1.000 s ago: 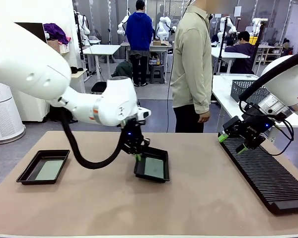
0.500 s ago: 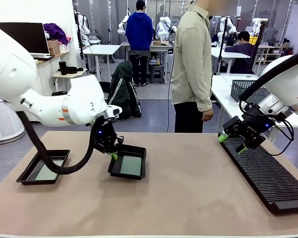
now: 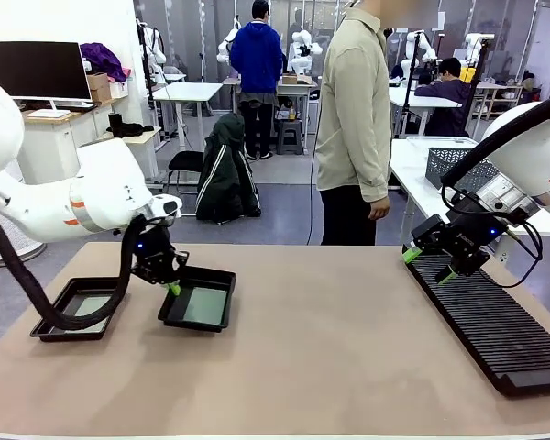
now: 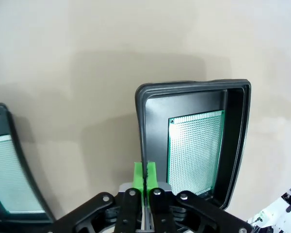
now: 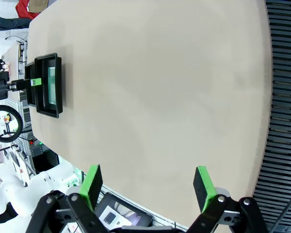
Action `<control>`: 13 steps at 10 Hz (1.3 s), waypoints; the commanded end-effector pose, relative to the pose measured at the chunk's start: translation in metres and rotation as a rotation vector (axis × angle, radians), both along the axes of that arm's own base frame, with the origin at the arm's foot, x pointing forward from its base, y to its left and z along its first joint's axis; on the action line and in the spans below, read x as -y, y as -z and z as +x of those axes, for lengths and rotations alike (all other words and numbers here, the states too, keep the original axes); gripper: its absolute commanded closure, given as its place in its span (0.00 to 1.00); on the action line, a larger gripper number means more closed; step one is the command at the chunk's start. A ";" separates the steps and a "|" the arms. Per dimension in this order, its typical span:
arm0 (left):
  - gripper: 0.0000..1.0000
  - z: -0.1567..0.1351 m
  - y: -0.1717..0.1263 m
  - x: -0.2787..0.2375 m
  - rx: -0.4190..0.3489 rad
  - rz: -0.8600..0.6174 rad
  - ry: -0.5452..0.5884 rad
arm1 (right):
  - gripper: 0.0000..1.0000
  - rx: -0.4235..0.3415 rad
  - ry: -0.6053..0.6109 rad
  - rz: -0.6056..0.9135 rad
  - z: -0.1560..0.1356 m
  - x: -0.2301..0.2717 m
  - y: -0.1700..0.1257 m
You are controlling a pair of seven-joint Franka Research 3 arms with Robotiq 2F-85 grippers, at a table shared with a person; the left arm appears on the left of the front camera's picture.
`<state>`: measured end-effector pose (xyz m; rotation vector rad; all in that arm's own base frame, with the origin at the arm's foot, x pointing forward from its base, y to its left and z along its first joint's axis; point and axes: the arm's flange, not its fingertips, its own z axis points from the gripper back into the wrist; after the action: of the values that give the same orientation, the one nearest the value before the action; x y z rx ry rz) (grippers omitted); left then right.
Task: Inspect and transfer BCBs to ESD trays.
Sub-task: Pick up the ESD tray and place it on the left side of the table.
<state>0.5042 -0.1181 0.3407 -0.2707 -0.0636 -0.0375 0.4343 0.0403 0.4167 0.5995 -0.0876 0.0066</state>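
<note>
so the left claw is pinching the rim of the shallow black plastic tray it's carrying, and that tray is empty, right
Not quite. The left claw does pinch the rim of the shallow black plastic tray, but the tray is not empty: a flat green rectangular circuit board lies on its floor, as the left wrist view shows.

The trays (image 4: 144, 121) are showing smooth black plastic with a faint sheen along the rims. The boards (image 4: 194, 150) are looking matt green, finely dotted with a perforated grid. The desk (image 3: 348, 357) is showing a matt, even beige surface. The rack (image 3: 495, 330) is looking like matt black ribbed plastic. The arms' shells (image 3: 101, 197) are gleaming glossy white.
</note>
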 end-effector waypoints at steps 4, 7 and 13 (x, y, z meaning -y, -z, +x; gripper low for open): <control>0.97 -0.007 0.009 -0.050 -0.002 -0.039 0.018 | 0.00 -0.006 0.020 -0.004 0.001 -0.002 0.001; 0.97 -0.009 0.016 -0.058 0.002 -0.050 -0.002 | 0.00 -0.006 0.020 -0.004 0.001 -0.002 0.001; 0.97 -0.009 0.026 -0.046 0.011 0.031 -0.054 | 0.00 -0.006 0.020 -0.004 0.001 -0.002 0.001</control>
<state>0.4965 -0.0668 0.3185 -0.2676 -0.0688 -0.0036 0.4343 0.0403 0.4167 0.5995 -0.0876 0.0065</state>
